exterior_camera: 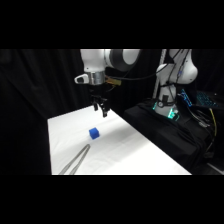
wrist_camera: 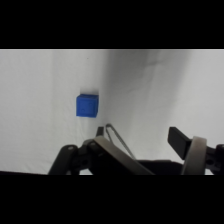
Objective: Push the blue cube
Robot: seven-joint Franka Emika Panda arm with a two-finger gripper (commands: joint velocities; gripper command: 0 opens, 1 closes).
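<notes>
Fingers [wrist_camera: 181,141] spread apart, gripping nothing, hanging above the far part of the table [exterior_camera: 145,150] and clear of the surface. Gripper [exterior_camera: 102,107] poised behind the blue cube [exterior_camera: 94,133], apart from it, not touching. Cube resting flat on the table toward the middle of its far half, well in from every edge; in the wrist view, sitting [wrist_camera: 87,105] ahead of the fingers and off toward the left one rather than centred between them. Metal tongs [exterior_camera: 77,160] lying near the cube on the camera side, joined end pointing roughly at it, separate from it.

Risks, judged from this layout: with the cube off-centre, likely to catch on one finger alone and spin or skid sideways instead of travelling straight. Too shallow a descent: likely to pass over the top and miss. Too deep: likely to scrape or jam on the table. Pushing toward the camera: likely to drive the cube into the tongs, shifting them or stopping the cube short.
</notes>
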